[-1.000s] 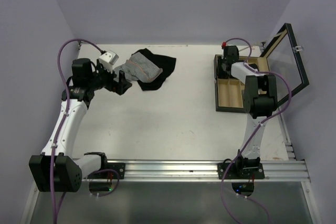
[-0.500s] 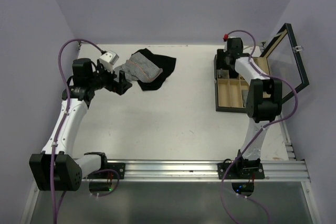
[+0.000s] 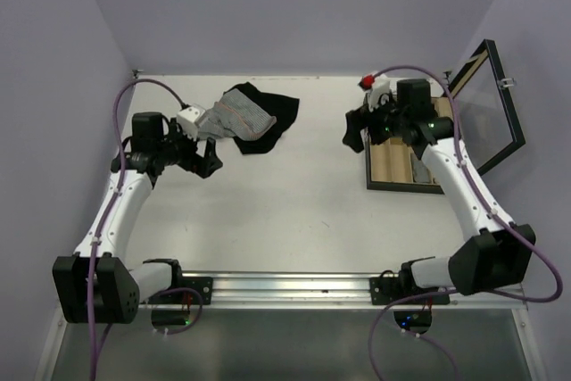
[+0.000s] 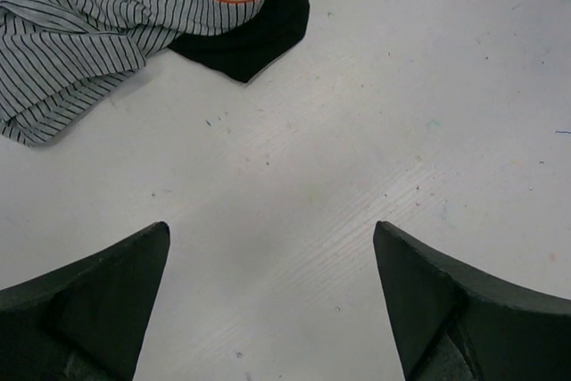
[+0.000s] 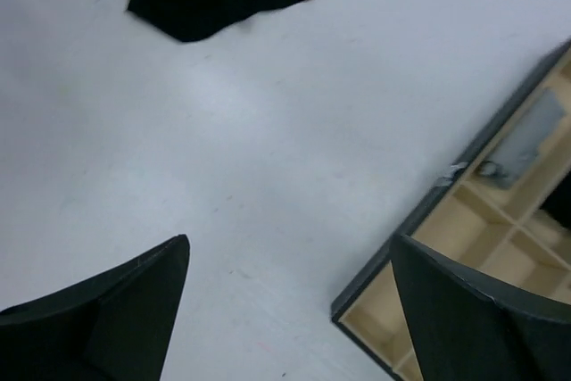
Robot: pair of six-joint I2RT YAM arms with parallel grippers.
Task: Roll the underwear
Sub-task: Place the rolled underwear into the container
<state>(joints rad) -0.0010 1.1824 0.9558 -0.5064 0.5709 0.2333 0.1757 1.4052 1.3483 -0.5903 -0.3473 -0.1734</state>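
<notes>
I read left gripper (image 4: 272, 236) spread, empty, near pinstriped garment (image 4: 107, 15). Right gripper (image 5: 290, 245) spread beside box (image 5: 401, 240). Blurry grey lump inside, possibly underwear (image 5: 526, 137).

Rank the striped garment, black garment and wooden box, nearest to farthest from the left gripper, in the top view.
1. The striped garment, just beyond the left gripper.
2. The black garment, to its right.
3. The wooden box, far right.

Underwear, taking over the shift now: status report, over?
Left hand open, empty, by striped garment. Right hand open, empty, beside box. Underwear apparently in a box compartment, blurred. Nothing blocking.
</notes>
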